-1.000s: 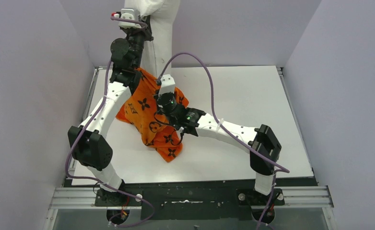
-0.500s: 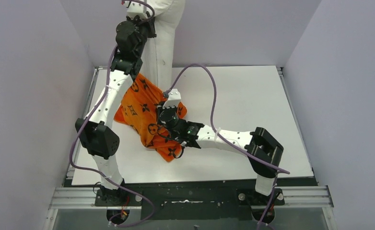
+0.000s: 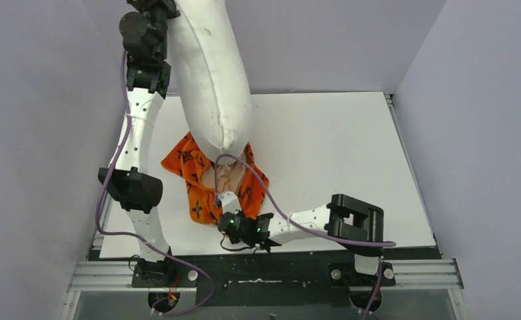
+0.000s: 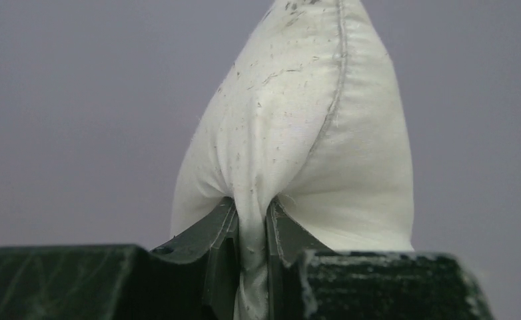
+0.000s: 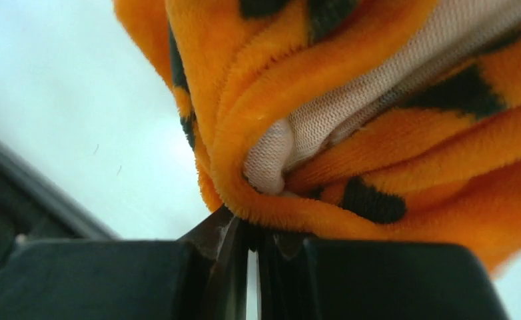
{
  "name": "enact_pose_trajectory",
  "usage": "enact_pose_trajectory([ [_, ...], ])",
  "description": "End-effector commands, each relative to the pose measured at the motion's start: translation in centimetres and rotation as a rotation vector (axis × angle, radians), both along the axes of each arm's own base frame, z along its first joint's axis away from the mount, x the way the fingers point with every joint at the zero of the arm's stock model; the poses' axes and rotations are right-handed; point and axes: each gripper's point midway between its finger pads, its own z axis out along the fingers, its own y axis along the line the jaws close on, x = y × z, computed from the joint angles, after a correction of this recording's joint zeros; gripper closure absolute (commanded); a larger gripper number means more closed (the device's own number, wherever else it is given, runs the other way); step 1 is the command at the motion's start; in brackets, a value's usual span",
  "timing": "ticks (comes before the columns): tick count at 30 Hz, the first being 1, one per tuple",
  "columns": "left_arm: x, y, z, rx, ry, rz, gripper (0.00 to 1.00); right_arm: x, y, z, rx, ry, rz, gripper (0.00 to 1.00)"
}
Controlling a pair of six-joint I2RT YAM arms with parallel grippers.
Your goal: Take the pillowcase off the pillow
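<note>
The white pillow [image 3: 214, 73] hangs upright from my left gripper [image 3: 168, 5], which is raised at the top of the top view. In the left wrist view that gripper [image 4: 251, 237] is shut on a pinch of the pillow [image 4: 298, 133]. The pillow's lower corner hangs just over the orange pillowcase [image 3: 194, 177], which lies crumpled on the table with its pale lining showing at the mouth. My right gripper [image 3: 216, 202] is low by the near edge, shut on the pillowcase's edge. In the right wrist view the orange plush pillowcase [image 5: 391, 147] is pinched at that gripper's [image 5: 264, 237] tips.
The white table [image 3: 338, 147] is walled in by grey panels at the left, back and right. The black front rail [image 3: 271, 267] runs just behind my right wrist. A purple cable [image 3: 258, 200] loops over the pillowcase.
My left arm has risen and drawn the pillow up, almost wholly out of the pillowcase. My right gripper has pulled the pillowcase back toward the near edge.
</note>
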Motion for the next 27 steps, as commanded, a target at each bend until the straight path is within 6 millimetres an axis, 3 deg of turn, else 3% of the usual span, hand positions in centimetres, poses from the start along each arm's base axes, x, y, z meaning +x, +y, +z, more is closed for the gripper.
enact_pose_trajectory([
  [1, -13.6, 6.0, 16.3, -0.173, -0.594, 0.086, 1.0, -5.3, -5.6, -3.2, -0.2, 0.192, 0.078, 0.95],
  [7, -13.7, 5.2, 16.1, -0.174, -0.581, 0.026, 1.0, -2.2, -6.4, -0.6, -0.119, 0.104, -0.027, 0.94],
  [10, -14.1, 4.9, 16.0, -0.156, -0.579, 0.007, 1.0, 1.4, -7.3, 2.1, -0.039, 0.031, -0.143, 0.94],
  [13, -15.0, 4.4, 16.1, -0.135, -0.588, -0.039, 1.0, 6.5, -9.4, 5.0, 0.078, 0.0, -0.284, 0.93],
  [17, -16.8, 3.0, 15.6, -0.038, -0.595, -0.136, 1.0, 14.1, -15.2, 9.1, 0.174, -0.075, -0.502, 0.92],
  [20, -17.7, 1.7, 14.2, 0.088, -0.556, -0.186, 1.0, 18.1, -20.8, 13.2, 0.175, -0.166, -0.686, 0.92],
  [24, -18.0, 0.7, 10.8, 0.186, -0.475, -0.219, 1.0, 20.9, -28.3, 18.6, 0.251, -0.261, -0.879, 0.92],
  [27, -18.5, -0.1, 8.3, 0.237, -0.427, -0.263, 1.0, 21.9, -33.9, 23.2, 0.292, -0.345, -0.999, 0.93],
])
